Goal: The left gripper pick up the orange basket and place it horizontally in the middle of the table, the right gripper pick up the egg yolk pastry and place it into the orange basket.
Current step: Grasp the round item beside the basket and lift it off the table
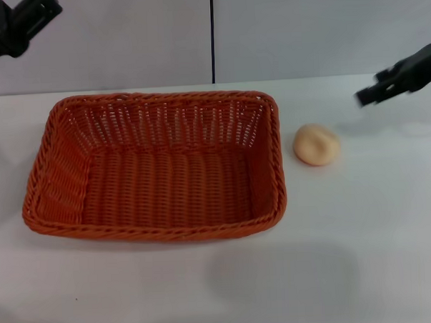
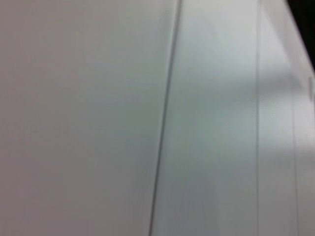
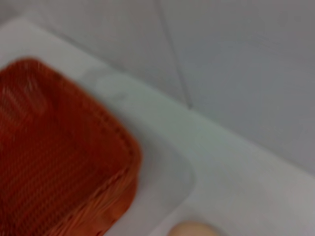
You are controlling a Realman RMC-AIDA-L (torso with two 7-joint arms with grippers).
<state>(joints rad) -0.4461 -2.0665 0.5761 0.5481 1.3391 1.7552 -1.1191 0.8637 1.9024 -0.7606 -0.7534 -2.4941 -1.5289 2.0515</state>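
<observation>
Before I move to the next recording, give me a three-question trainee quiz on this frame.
1. True or false: the egg yolk pastry lies inside the orange basket.
2. Which gripper is nearer the pastry? A) left gripper B) right gripper
3. Fill in: the basket rests on the ___.

Key:
1. False; it sits on the table beside the basket, apart from it.
2. B
3. table

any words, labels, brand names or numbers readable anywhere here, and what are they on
None: no text, label, brand or number shows in any view.
The orange basket is plain weave, unmarked.
The egg yolk pastry has a smooth, bare top.
The table is unmarked white.
The left gripper and right gripper show no readable marking.
</observation>
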